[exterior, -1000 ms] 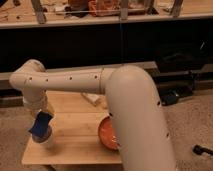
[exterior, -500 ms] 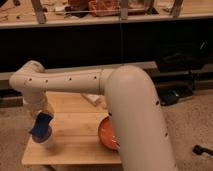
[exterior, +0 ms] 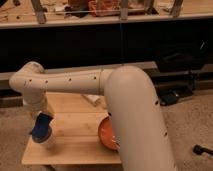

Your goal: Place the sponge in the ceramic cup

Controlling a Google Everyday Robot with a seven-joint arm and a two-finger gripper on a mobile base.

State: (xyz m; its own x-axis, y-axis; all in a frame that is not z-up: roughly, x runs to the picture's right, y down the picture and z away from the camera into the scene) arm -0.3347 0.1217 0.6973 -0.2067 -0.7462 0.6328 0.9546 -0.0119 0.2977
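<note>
The dark-blue sponge (exterior: 42, 126) sits tilted at the left side of the wooden table (exterior: 80, 145), its lower end at the mouth of the white ceramic cup (exterior: 49, 142). My gripper (exterior: 41, 116) sits directly above the cup, at the end of the white arm that reaches in from the right, and it is opening at the sponge's upper end. The sponge hides most of the cup; only its lower white wall shows.
An orange plate (exterior: 106, 134) lies at the table's right edge, half hidden behind my arm. A slim white bottle (exterior: 93, 100) lies near the table's back edge. Behind it runs a dark bench with a cluttered shelf on top, and carpet surrounds the table.
The sponge and the gripper have shifted only slightly over the cup; the plate and bottle have not moved.
</note>
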